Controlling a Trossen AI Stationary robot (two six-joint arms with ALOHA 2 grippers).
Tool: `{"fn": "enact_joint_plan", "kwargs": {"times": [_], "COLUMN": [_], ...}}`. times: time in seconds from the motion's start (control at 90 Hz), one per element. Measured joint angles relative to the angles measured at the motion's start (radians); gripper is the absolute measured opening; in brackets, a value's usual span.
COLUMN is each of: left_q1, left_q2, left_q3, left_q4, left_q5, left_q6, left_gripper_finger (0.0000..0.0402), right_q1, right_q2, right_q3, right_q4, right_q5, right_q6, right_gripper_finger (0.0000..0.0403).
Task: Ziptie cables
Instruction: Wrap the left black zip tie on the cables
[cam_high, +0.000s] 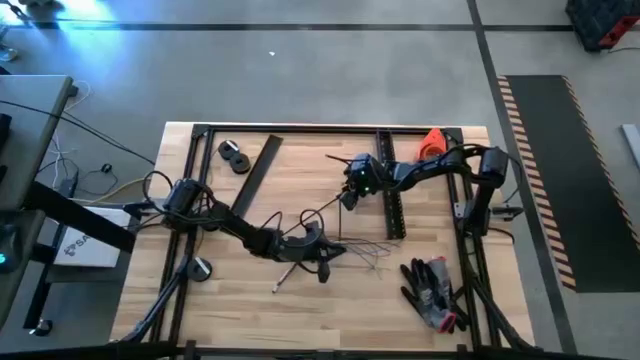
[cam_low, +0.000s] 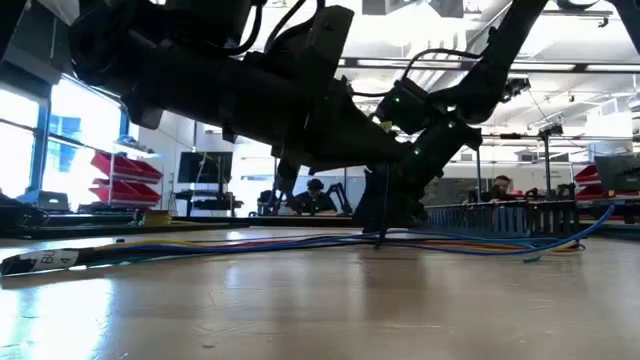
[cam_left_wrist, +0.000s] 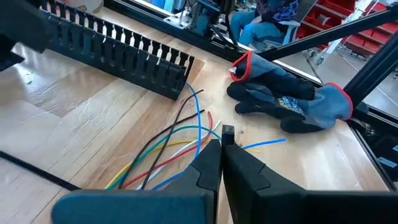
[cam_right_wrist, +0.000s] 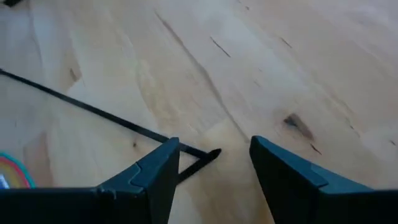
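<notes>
Cables (cam_left_wrist: 168, 146) lie limp and light mid-table, best pinched where the strands bunch. Left gripper (cam_left_wrist: 221, 155) is clenched beside them; right gripper (cam_right_wrist: 214, 158), farther back, is released over a black ziptie (cam_right_wrist: 106, 115).

two arms, dark, near black, built of chunky jointed segments. thick black cords loop along each arm. left arm (cam_high: 215, 215): bulky housing at shoulder end, slimmer links toward wrist. right arm (cam_high: 440, 165): small green light glowing near wrist, also seen from low view. left pincer (cam_left_wrist: 221, 163): two dark wedge-shaped fingers, matte, with flat inner faces. right pincer (cam_right_wrist: 214, 165): two dark tapered fingers, angular edges, smooth inner faces. wrist housings show as broad dark blocks at base of fingers.
</notes>
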Motion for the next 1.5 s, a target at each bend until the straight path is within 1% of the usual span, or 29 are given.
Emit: {"fn": "enact_joint_plan", "kwargs": {"times": [0.111, 0.2, 0.444, 0.711, 0.889, 0.978, 1.089, 1.211, 1.344, 1.4, 1.5], "left_q1": [0.000, 0.000, 0.001, 0.001, 0.002, 0.002, 0.002, 0.002, 0.002, 0.002, 0.002], "left_q2": [0.000, 0.000, 0.000, 0.000, 0.000, 0.000, 0.000, 0.000, 0.000, 0.000, -0.002], "left_q3": [0.000, 0.000, 0.000, 0.000, 0.000, 0.000, 0.000, 0.000, 0.000, 0.000, 0.000], "left_q4": [0.000, -0.001, -0.002, -0.001, -0.001, -0.001, -0.001, -0.001, -0.001, -0.002, -0.004], "left_q5": [0.000, 0.000, -0.002, -0.002, -0.001, -0.001, -0.001, 0.001, 0.002, 0.008, 0.027], "left_q6": [0.000, 0.000, 0.000, -0.001, -0.001, -0.001, 0.004, 0.005, 0.005, 0.007, 0.013], "left_gripper_finger": [0.0000, 0.0000, 0.0000, 0.0000, 0.0000, 0.0000, 0.0000, 0.0000, 0.0000, 0.0000, 0.0000], "right_q1": [0.004, 0.003, 0.006, 0.042, 0.066, 0.076, 0.086, 0.087, 0.106, 0.121, 0.154], "right_q2": [0.002, 0.002, 0.003, 0.022, 0.050, 0.054, 0.055, 0.056, 0.056, 0.056, 0.050], "right_q3": [-0.001, -0.002, -0.003, -0.003, -0.002, -0.002, -0.002, -0.002, -0.002, -0.002, -0.002], "right_q4": [0.004, 0.007, 0.022, 0.052, 0.083, 0.100, 0.111, 0.108, 0.108, 0.110, 0.108], "right_q5": [-0.079, -0.112, -0.119, -0.115, -0.093, -0.065, -0.010, 0.010, 0.067, 0.093, 0.141], "right_q6": [-0.019, -0.018, -0.049, -0.167, -0.203, -0.202, -0.200, -0.180, -0.167, -0.167, -0.155], "right_gripper_finger": [0.0191, 0.0191, 0.0188, 0.0188, 0.0184, 0.0168, 0.0131, 0.0080, 0.0017, 0.0006, 0.0002]}}
